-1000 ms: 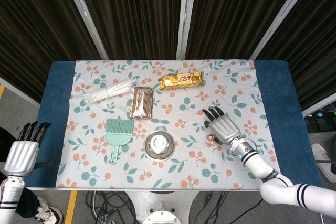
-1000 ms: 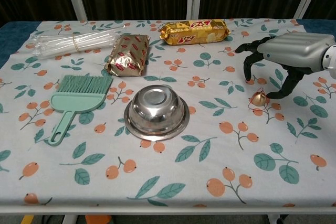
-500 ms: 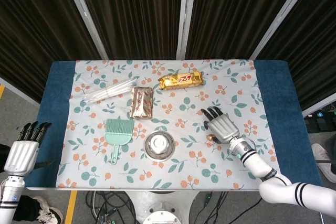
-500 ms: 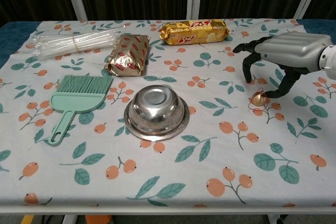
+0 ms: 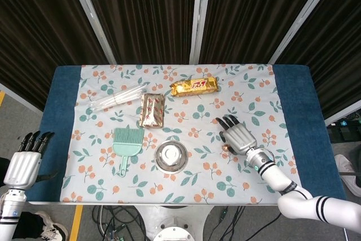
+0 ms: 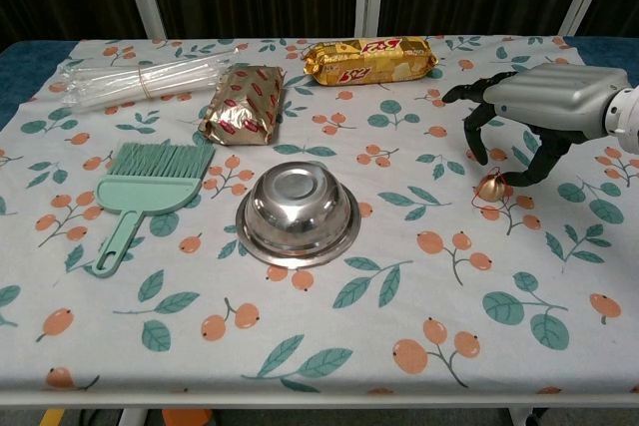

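The right hand arches open-fingered over the small bell near the surface's right edge; closing precisely comes next.

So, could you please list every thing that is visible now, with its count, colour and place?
Small bell: 1, golden, on the cloth under the right hand.
Bowl: 1, steel, upside down, table centre.
Brush: 1, mint green, left of the bowl.
Snack pack: 1, brown and red, behind the bowl.
Biscuit pack: 1, golden yellow, far centre.
Bundle of clear straws: 1, transparent, far left.
Tablecloth: 1, white with fruit print.
Left hand: silver and black, off the table's left edge, holding nothing.
Right hand: silver and black, over the bell, thumb tip touching it.
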Controlling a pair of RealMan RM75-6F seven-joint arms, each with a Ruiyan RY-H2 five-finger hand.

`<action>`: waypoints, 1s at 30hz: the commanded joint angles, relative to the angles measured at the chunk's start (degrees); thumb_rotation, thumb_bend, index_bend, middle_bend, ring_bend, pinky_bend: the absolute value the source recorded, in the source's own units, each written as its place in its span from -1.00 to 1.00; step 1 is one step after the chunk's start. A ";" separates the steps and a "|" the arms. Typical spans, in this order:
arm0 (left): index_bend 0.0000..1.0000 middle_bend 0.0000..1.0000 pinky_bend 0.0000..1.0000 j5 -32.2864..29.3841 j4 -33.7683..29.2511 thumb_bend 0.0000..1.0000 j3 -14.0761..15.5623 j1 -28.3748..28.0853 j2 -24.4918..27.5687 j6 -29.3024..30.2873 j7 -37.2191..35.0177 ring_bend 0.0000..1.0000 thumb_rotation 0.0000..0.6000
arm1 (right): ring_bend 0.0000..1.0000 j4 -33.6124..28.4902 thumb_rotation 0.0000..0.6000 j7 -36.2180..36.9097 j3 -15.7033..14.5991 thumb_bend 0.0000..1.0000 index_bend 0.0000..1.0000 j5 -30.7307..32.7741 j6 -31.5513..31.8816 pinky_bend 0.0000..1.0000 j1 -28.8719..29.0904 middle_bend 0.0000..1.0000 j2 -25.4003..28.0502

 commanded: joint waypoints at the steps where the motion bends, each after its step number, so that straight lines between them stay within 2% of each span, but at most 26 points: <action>1: -0.84 -0.82 -1.00 -0.02 0.01 -1.00 0.01 -0.02 -0.02 -0.06 0.02 -1.00 1.00 | -1.00 0.03 1.00 0.01 -0.11 -0.57 0.04 0.05 -0.03 -1.00 0.06 -0.91 -0.01; 30: -0.83 -0.82 -1.00 -0.22 0.35 -1.00 0.17 0.03 -0.04 -0.36 -0.45 -1.00 1.00 | -1.00 -0.22 1.00 0.21 -1.14 -0.49 0.07 0.48 -0.10 -1.00 0.65 -0.87 -0.20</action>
